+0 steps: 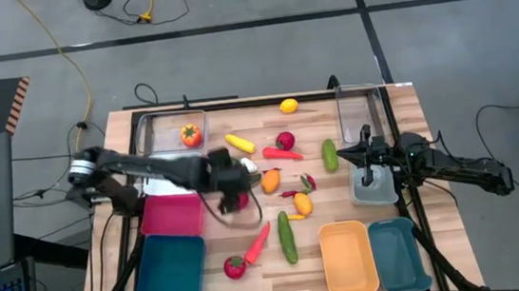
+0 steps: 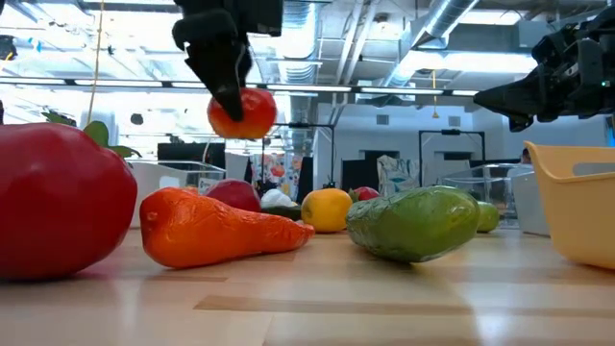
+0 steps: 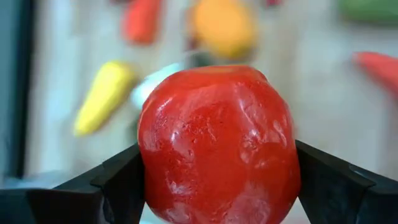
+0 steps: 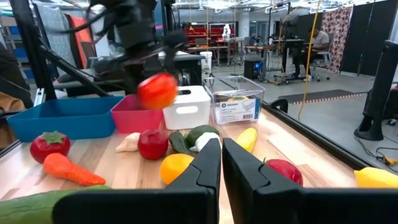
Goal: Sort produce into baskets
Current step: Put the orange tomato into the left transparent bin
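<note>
One tomato (image 1: 191, 133) sat binned | left claw (image 1: 237, 201) held another tomato (image 3: 217, 146) aloft | right claw (image 4: 221, 163) narrow, idle | most produce remained on bench (image 1: 409, 112)

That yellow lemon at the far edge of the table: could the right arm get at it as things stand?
Probably yes. The lemon lies alone on bare wood with nothing over it, and the right hand is empty and shut, so it would have to open first.
</note>
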Action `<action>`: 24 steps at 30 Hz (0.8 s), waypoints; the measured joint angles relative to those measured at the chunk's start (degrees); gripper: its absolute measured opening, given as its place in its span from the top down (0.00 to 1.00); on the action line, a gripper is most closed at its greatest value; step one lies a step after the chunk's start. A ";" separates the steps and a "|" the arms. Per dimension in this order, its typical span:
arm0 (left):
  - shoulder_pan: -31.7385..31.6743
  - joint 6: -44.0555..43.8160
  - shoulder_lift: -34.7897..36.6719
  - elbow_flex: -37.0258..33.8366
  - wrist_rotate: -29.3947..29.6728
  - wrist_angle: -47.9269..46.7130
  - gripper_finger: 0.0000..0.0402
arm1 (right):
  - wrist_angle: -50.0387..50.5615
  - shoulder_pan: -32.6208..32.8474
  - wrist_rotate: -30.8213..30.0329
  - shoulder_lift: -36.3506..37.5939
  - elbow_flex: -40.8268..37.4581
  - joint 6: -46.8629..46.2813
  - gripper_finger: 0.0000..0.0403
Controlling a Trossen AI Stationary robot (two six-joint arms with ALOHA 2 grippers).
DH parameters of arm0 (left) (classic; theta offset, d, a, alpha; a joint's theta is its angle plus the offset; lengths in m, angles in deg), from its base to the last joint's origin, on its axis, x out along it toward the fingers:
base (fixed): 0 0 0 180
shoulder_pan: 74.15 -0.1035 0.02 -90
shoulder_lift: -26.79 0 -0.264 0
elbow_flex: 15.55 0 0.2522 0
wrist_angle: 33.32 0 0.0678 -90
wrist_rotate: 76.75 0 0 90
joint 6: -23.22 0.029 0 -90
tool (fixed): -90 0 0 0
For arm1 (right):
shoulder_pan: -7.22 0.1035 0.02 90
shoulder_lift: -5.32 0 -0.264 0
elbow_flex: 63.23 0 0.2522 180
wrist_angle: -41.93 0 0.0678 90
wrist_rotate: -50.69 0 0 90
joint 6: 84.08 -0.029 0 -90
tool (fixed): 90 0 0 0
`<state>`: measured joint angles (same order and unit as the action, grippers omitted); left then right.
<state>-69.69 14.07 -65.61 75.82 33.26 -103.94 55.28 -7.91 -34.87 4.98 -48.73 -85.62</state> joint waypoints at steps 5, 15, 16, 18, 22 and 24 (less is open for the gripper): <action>-10.48 0.61 6.68 -3.25 0.14 -0.57 0.21 | -0.02 0.00 0.01 -0.01 0.00 0.00 0.88; -33.31 2.59 16.06 -15.76 -2.88 6.26 0.21 | 0.00 0.00 0.00 0.00 0.00 0.00 0.88; -35.27 3.06 16.43 -16.98 -3.69 7.35 0.20 | -0.01 0.00 0.02 0.00 0.00 0.01 0.88; -38.75 4.19 16.70 -19.06 -5.54 8.96 0.19 | 0.00 0.00 0.00 -0.02 0.00 0.02 0.88; -43.75 6.13 16.68 -21.52 -9.48 10.51 0.18 | 0.00 -0.02 0.00 -0.02 0.00 0.00 0.88; -45.30 6.68 16.68 -22.35 -10.71 10.62 0.18 | -0.02 0.00 0.02 0.00 0.00 0.02 0.88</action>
<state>-114.99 20.75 -48.93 53.48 22.55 -93.32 55.27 -7.92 -34.85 4.98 -48.73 -85.60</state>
